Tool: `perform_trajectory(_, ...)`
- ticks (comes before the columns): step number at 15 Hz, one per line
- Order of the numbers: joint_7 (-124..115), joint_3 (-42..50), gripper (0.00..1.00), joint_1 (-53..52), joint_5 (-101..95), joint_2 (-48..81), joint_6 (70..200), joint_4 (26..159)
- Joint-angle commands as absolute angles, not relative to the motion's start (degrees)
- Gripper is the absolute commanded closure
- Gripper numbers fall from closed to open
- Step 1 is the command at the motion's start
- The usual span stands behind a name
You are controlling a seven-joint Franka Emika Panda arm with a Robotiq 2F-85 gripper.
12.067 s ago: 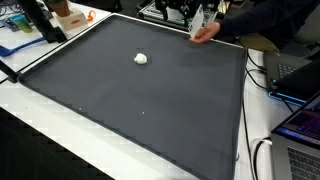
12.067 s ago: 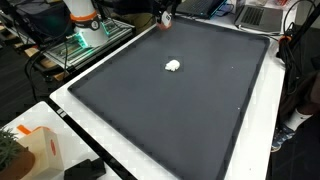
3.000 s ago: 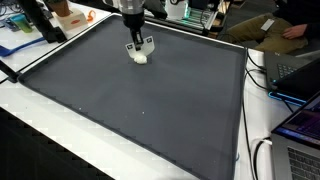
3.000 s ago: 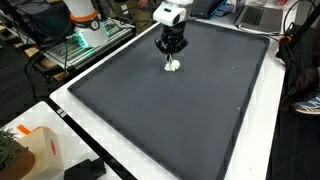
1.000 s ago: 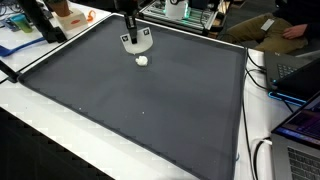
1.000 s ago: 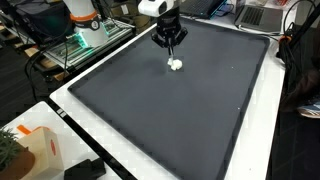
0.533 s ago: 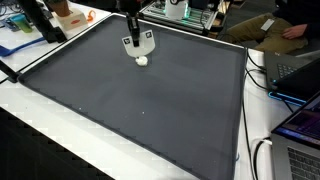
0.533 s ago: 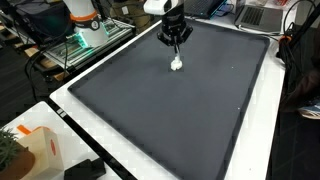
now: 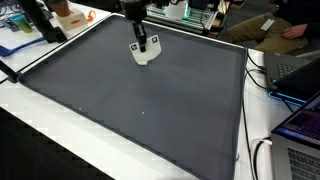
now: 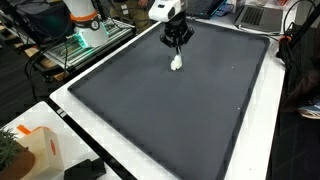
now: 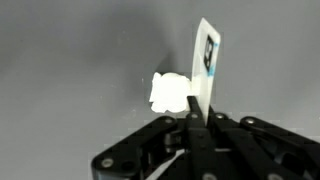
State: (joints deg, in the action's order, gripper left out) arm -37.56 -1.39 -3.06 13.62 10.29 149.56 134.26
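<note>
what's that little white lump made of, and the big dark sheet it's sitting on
The small white lump looks like crumpled tissue or cotton: it is matte, with an uneven, soft-edged outline and no shine. The blur leaves open which of the two it is. The dark grey mat looks like rubber, foam or dense fabric: it has a flat, dull surface with no glare and lies smooth out to its edges.

Black pincer holding a flat white piece with blue-black marking, white wrist housing
</note>
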Motion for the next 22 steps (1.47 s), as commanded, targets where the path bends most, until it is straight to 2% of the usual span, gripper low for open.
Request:
perform_trajectory(1, -37.0, -0.8, 0.99, -3.6, 13.4, 12.2, 152.5, 134.1)
perform_trajectory(6, -35.4, -0.4, 0.99, -3.6, 11.9, 5.0, 152.0, 137.6)
perform_trajectory(18, -12.6, -7.0, 0.99, -7.5, 11.0, -25.3, 151.3, 157.1)
perform_trajectory(19, -10.3, -5.9, 0.99, -8.5, 12.8, -26.2, 151.2, 157.3)
perform_trajectory(20, -13.5, -6.9, 0.96, -7.3, 12.2, -21.6, 152.2, 153.9)
perform_trajectory(22, -12.2, -6.7, 0.96, -8.0, 12.3, -24.3, 152.1, 155.8)
